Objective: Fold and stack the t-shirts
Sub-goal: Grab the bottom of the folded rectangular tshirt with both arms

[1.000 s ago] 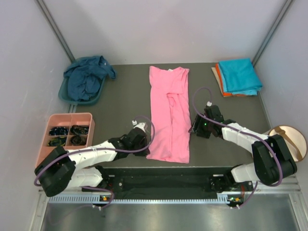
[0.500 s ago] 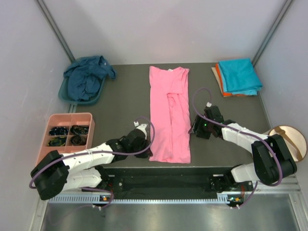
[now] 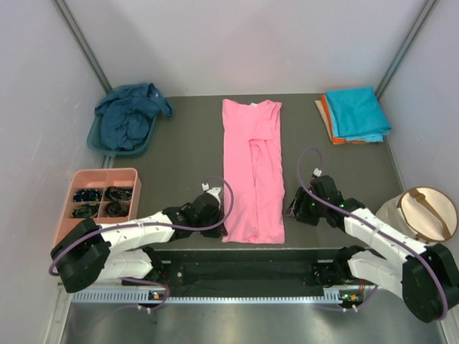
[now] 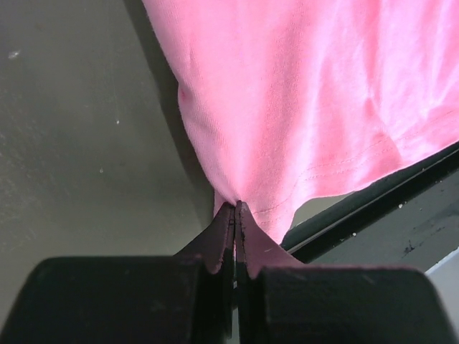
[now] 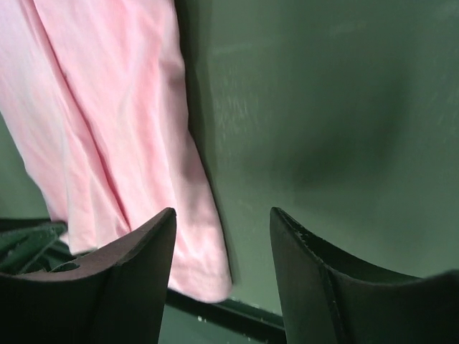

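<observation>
A bright pink t-shirt [image 3: 252, 168] lies folded into a long strip down the middle of the dark table; it also shows in the left wrist view [image 4: 315, 107] and the right wrist view [image 5: 115, 129]. My left gripper [image 3: 219, 228] is shut on the shirt's near left hem corner [image 4: 237, 204]. My right gripper [image 3: 294, 208] is open and empty beside the shirt's near right edge, just off the cloth [image 5: 222, 218]. A turquoise shirt [image 3: 356, 112] lies folded on an orange shirt [image 3: 329, 118] at the back right. A dark navy shirt [image 3: 129, 115] lies crumpled at the back left.
The navy shirt sits in a teal basin [image 3: 97, 140]. A salmon-pink compartment tray [image 3: 66, 192] with dark small parts stands at the left edge. A round tan object [image 3: 423, 213] sits off the table's right side. The table's near edge [image 4: 373, 201] runs just below the hem.
My right gripper has moved down toward the near edge, along the shirt's right side. My left gripper has stayed at the near left hem corner.
</observation>
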Available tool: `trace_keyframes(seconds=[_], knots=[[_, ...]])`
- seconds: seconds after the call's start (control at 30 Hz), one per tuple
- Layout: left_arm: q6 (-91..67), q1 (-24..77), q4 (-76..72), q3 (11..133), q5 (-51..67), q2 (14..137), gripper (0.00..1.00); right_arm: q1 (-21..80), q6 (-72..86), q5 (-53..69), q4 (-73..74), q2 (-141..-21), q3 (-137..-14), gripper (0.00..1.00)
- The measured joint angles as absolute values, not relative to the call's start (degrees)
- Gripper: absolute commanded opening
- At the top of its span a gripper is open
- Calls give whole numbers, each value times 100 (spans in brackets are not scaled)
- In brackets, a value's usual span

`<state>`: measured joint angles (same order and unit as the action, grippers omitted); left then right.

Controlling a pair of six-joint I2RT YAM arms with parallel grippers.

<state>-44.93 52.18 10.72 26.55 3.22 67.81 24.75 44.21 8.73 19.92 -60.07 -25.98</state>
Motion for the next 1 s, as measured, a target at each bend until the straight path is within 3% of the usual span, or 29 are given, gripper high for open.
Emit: trace_keyframes(seconds=[0.33,0.73,0.8,1.0], knots=[[-4491,5242,1031,2655,392,6866,0,3352,5310,808,2397,-5024,-1896,56],[-4488,5256,1033,2655,395,6904,0,3994,5918,696,2231,-4993,-1804,56],[-4488,5256,1033,2655,392,6904,0,4084,5975,681,2226,-5000,-1804,53],[-4491,5256,1031,2650,395,6901,0,4265,6121,607,2235,-5006,-1765,26]])
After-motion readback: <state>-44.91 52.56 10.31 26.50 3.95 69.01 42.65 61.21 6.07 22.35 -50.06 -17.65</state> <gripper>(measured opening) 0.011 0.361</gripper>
